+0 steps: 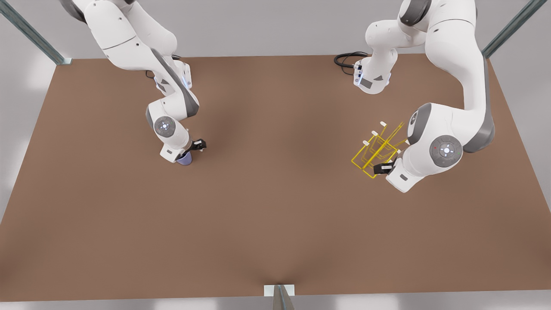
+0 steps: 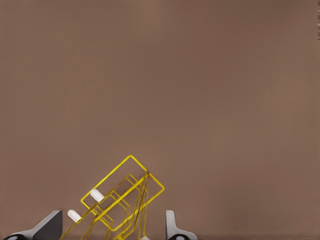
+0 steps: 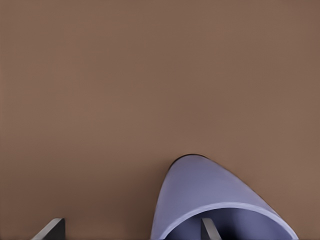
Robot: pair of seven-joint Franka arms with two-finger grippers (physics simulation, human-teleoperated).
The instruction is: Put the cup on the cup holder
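Reaching down at the left of the front view, the right gripper (image 1: 188, 156) straddles the rim of the lavender-blue cup (image 1: 185, 159), which stands upright on the brown desk (image 1: 275, 215) in the left-centre of that frame. Seen from the right wrist, the cup (image 3: 210, 200) shows its open mouth, with one finger (image 3: 210, 229) inside the rim and the other (image 3: 50, 230) well outside the wall, so the fingers are spread and not yet clamped on it. At the right of the front view, the left gripper (image 1: 384, 168) sits at the near edge of the yellow wire cup holder (image 1: 379, 148), whose white-capped prongs slant toward the upper part of the frame. The left wrist camera shows the cup holder (image 2: 122, 200) between two parted fingers (image 2: 172, 227), the wire frame not squeezed by either. Cup and cup holder stand well apart across the desk.
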